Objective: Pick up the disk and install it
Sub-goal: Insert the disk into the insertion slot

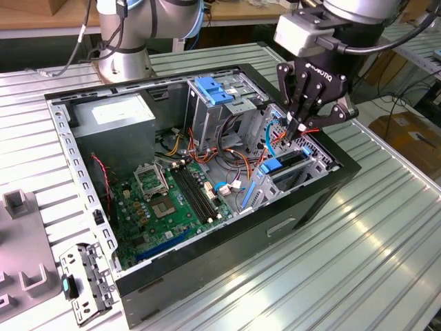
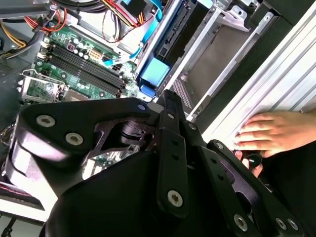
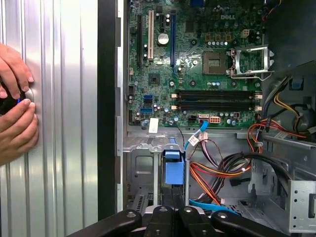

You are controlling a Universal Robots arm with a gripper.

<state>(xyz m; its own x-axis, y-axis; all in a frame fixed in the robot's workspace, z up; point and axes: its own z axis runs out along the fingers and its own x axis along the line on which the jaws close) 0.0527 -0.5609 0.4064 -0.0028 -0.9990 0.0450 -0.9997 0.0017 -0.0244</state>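
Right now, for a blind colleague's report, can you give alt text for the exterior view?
The gripper hangs just above the blue-framed disk, which stands on edge in a drive bay of the open computer case. The case holds a green motherboard and sits on a ribbed metal table.

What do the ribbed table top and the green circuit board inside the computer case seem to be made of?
The table top looks like bare aluminium, matt silver: straight extruded ribs with soft light streaks. The green circuit board looks like rigid fibreglass laminate under glossy green lacquer, with soldered parts on it; the core itself is a guess.
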